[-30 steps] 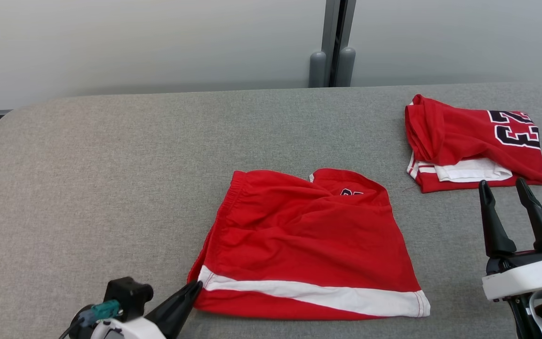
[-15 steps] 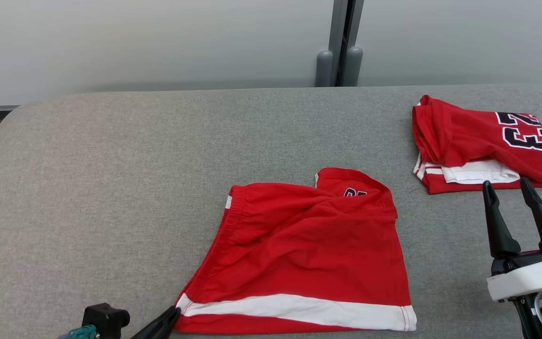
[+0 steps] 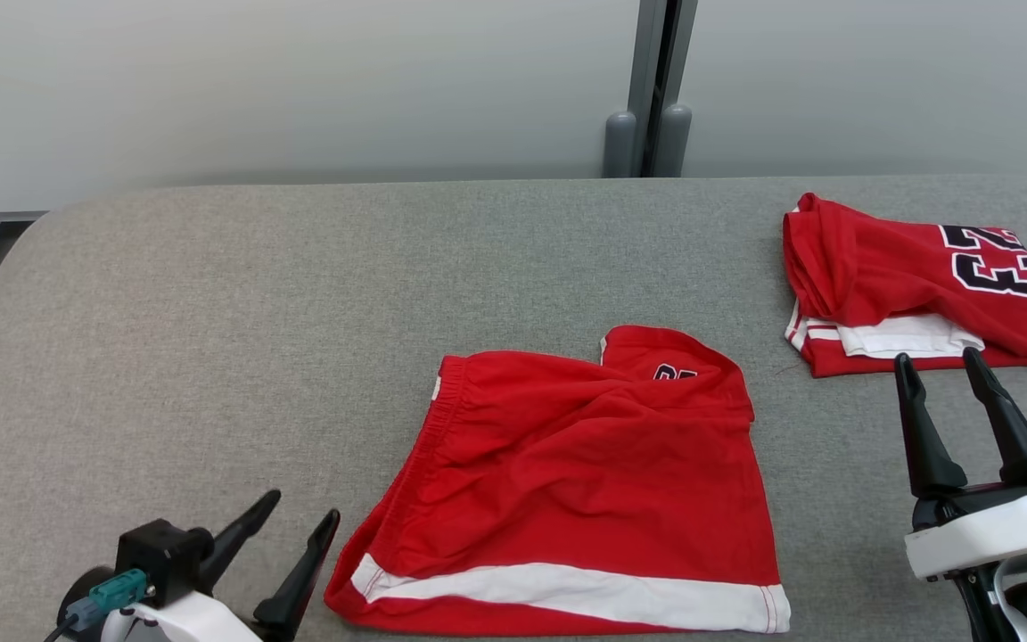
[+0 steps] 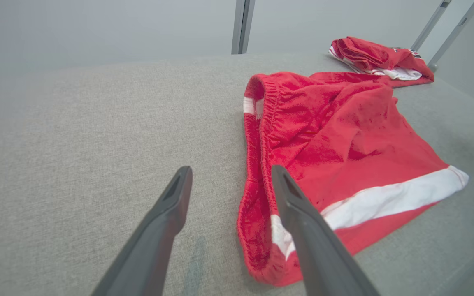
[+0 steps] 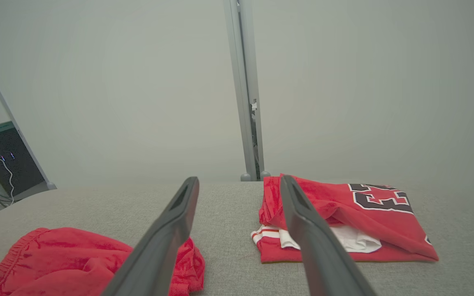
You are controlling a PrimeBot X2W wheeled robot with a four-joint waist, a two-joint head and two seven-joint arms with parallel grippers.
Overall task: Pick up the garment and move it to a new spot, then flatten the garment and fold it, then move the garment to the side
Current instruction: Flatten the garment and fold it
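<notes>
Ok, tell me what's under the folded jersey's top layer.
White fabric pokes out beneath the folded jersey's red top layer, over a red hem. The rest inside is covered.

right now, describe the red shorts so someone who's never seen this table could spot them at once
On the wide grey table, look near the front edge, about the middle: the red shorts lie spread out, elastic waistband to the left, white band along the near hem. The other garment, a folded red jersey at the far right, shows big black numerals.

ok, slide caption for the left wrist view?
Open left gripper beside the red shorts on the grey table.
</notes>
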